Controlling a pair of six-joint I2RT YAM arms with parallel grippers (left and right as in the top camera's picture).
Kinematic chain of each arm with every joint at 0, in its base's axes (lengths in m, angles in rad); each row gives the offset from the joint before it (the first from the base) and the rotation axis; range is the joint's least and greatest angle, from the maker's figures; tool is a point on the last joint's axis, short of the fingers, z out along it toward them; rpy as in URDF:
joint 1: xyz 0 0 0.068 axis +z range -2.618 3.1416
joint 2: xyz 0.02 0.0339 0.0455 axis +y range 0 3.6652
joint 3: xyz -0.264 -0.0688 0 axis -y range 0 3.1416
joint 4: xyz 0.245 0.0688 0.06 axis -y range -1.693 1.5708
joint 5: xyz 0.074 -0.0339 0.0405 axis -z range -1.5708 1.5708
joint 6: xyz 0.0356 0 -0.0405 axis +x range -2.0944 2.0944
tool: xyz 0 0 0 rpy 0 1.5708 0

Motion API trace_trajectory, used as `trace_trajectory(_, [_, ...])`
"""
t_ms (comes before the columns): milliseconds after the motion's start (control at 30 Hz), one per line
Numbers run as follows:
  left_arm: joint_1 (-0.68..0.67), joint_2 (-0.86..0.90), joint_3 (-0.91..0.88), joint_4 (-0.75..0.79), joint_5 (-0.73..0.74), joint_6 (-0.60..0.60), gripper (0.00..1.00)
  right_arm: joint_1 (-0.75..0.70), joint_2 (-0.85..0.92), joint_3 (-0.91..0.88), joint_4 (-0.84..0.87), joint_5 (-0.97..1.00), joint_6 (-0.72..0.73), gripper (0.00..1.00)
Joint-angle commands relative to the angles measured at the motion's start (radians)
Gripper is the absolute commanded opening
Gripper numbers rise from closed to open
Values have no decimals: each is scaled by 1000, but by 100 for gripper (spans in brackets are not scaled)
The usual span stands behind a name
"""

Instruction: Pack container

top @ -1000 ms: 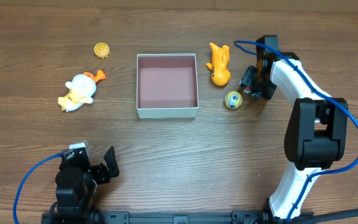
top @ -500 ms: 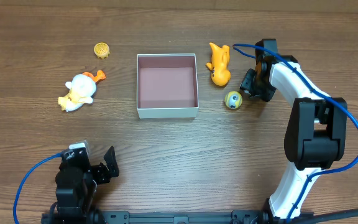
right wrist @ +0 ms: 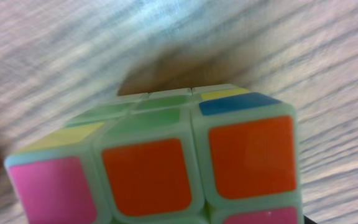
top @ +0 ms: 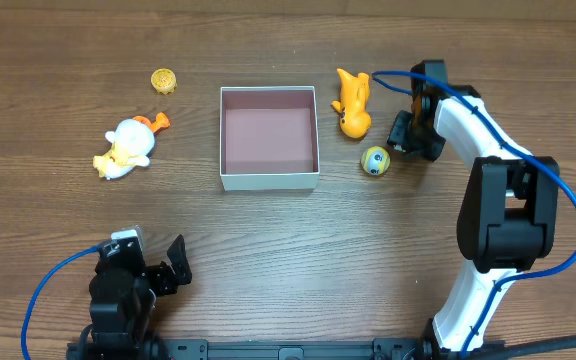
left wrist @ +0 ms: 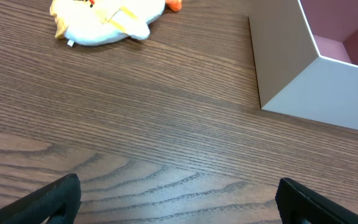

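**Cube (right wrist: 166,155) seen close before right gripper (top: 405,133)**

The container (top: 268,181) was found upright on the table (top: 298,260), pink inside upward. Left of it lay a white duck (top: 126,147) and a gold disc (top: 164,79). Right of it lay an orange duck (top: 351,103) and a ball (top: 374,160), and beyond these the right gripper. Its jaws were clamped on the cube. The left gripper (left wrist: 179,202) was held nearer than the container's left corner, jaws wide apart.

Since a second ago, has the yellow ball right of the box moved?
No. The yellow ball keeps the same gap from the right front corner of the box, just below the orange duck.
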Motion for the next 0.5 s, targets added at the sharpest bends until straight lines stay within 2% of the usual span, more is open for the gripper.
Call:
trace_trajectory(0, [7,-8,-10,2,6,19,100,-1,0,99,-18,23,-29,57])
trace_trajectory(333, [7,-8,-10,2,6,19,100,1,-1,351,-189,32,-104,56])
trace_trajectory(467, [7,-8,-10,2,6,19,100,34,-2,501,-296,21,-148,53])
